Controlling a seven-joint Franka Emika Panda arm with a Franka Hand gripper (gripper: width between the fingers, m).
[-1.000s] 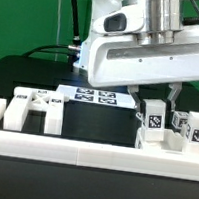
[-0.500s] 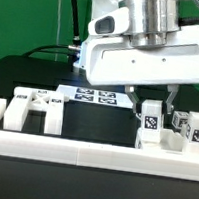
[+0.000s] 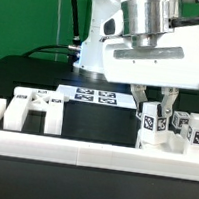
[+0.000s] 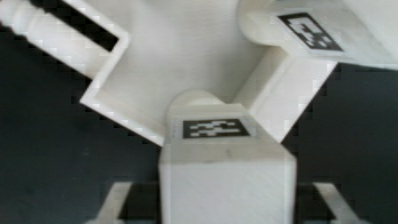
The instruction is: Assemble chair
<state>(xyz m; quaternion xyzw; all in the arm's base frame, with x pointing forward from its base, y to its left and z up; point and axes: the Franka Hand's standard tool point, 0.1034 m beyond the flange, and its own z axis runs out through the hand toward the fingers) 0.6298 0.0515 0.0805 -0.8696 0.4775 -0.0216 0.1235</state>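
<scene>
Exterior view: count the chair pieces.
5: slotted panel on the exterior view's left; on its right, a leg in the tool, the white base under it and two tagged blocks. More may be hidden.

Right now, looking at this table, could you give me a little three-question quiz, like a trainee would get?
1. On which side of the exterior view does the slotted white part lie?
2. The hand is closed on: A) the slotted white part, B) a small tagged white block, C) nothing.
3. True or false: the marker board lies flat on the black table.
Key: 1 the exterior view's left; 2 B; 3 true.
</scene>
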